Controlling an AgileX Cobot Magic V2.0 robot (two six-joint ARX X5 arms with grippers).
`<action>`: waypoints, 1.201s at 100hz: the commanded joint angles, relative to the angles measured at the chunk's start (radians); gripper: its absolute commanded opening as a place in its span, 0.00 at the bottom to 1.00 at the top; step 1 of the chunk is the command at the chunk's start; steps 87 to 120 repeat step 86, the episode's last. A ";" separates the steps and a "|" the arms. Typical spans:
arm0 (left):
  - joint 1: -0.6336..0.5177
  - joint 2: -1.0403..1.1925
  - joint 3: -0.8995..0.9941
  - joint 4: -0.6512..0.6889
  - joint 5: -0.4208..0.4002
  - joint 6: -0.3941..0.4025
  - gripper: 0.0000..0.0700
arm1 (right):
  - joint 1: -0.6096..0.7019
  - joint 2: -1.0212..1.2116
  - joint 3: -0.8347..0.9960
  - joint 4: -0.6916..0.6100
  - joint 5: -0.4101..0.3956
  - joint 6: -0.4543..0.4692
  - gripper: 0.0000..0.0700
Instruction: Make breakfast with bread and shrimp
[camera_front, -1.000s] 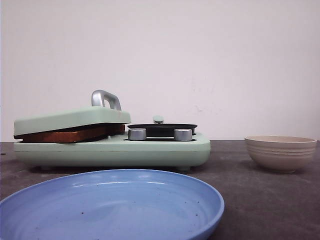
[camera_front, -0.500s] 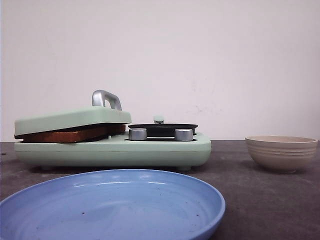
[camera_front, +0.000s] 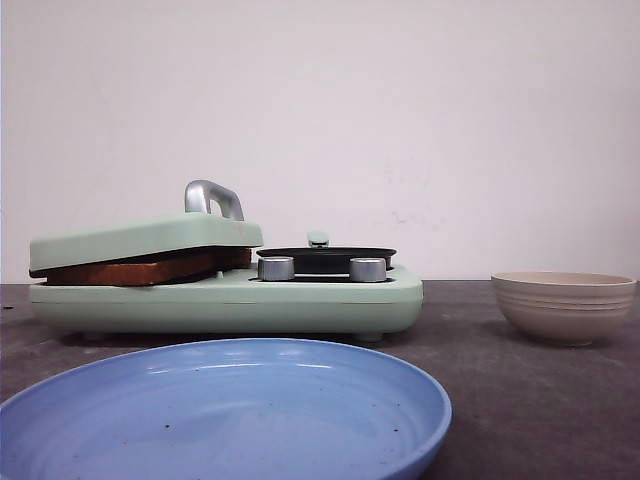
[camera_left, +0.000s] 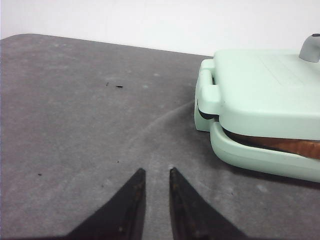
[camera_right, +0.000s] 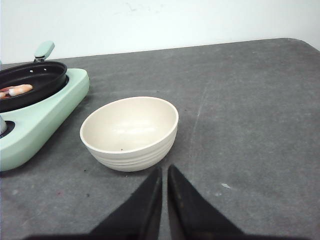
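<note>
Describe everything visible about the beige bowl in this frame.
The bowl is beige and round, with shallow ribs around its outer wall and a smooth, matte inside; it looks ceramic or plastic. It stands upright and holds nothing but a tiny dark speck. It sits on the dark grey table, to the right of the green cooker and apart from it. The right gripper is well short of its rim, not touching.
</note>
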 joint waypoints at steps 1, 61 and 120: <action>-0.001 0.000 -0.018 -0.004 -0.003 -0.002 0.00 | 0.000 -0.003 -0.003 0.010 -0.001 -0.008 0.01; -0.001 0.000 -0.018 -0.004 -0.003 -0.002 0.00 | 0.002 -0.003 -0.003 0.010 -0.001 -0.008 0.01; -0.001 0.000 -0.018 -0.004 -0.003 -0.002 0.00 | 0.012 -0.003 -0.003 0.010 -0.001 -0.008 0.01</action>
